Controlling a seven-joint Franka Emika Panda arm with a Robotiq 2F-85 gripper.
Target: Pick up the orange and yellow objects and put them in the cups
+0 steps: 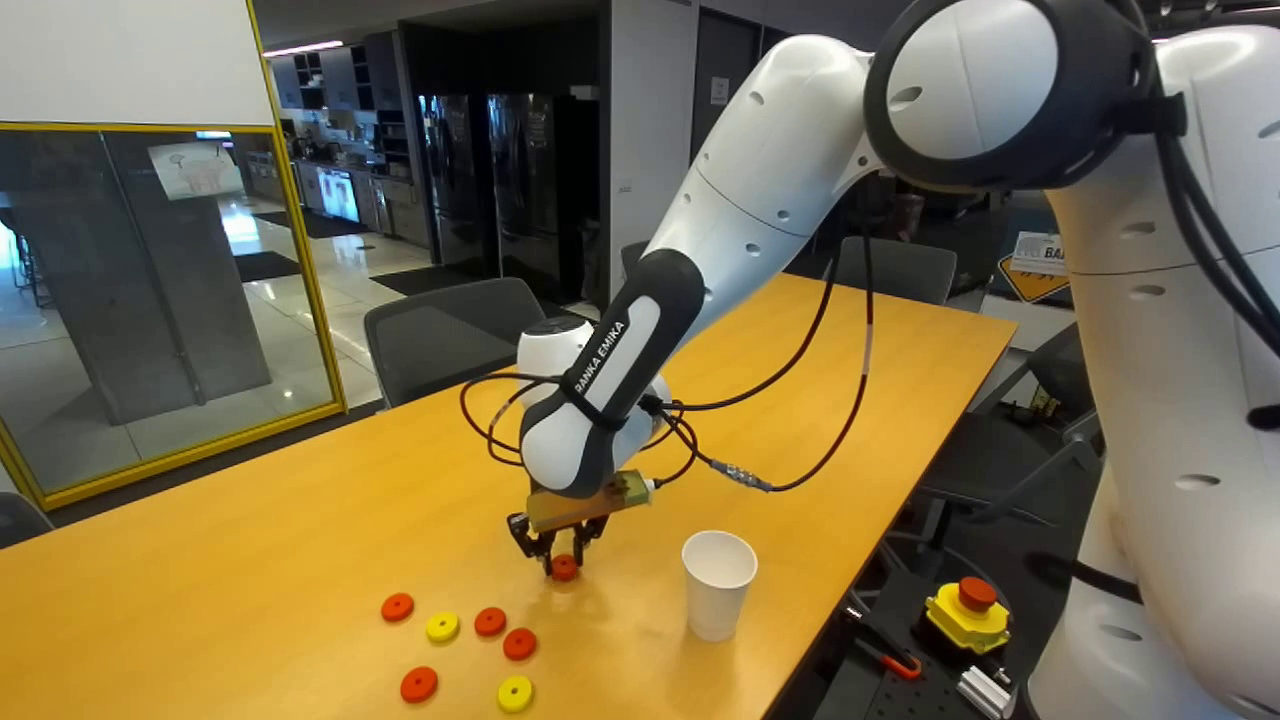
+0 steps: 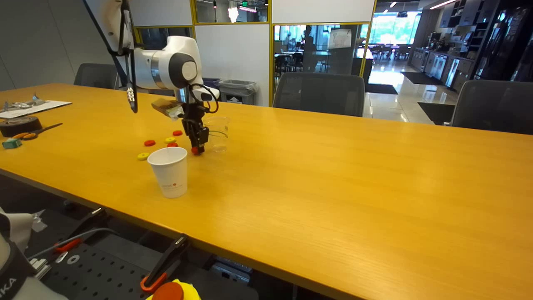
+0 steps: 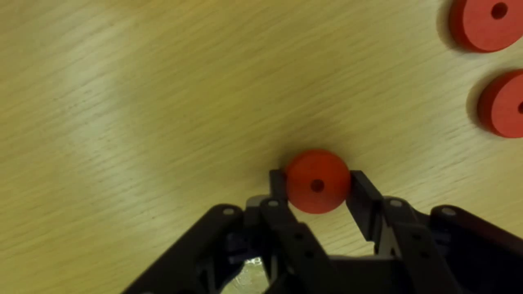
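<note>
In the wrist view a red-orange round piece (image 3: 316,163) is pinched between both fingers of my gripper (image 3: 318,179), which is shut on it. It sits at or just over the table top; I cannot tell whether it touches. Two more red pieces (image 3: 490,26) lie at that view's right edge. On the table in an exterior view are several other red pieces (image 1: 419,684) and two yellow ones (image 1: 442,627), (image 1: 515,693). The white cup (image 1: 718,585) stands upright near the table edge. Beside my gripper in an exterior view stands the clear cup (image 2: 220,139), partly hidden.
A roll of dark tape (image 2: 20,126), scissors (image 2: 31,136) and a small green block (image 2: 11,143) lie on the table. Farther off is a white board (image 2: 35,109) with metal parts. The yellow box with a red button (image 1: 968,615) is off the table, beside the robot base.
</note>
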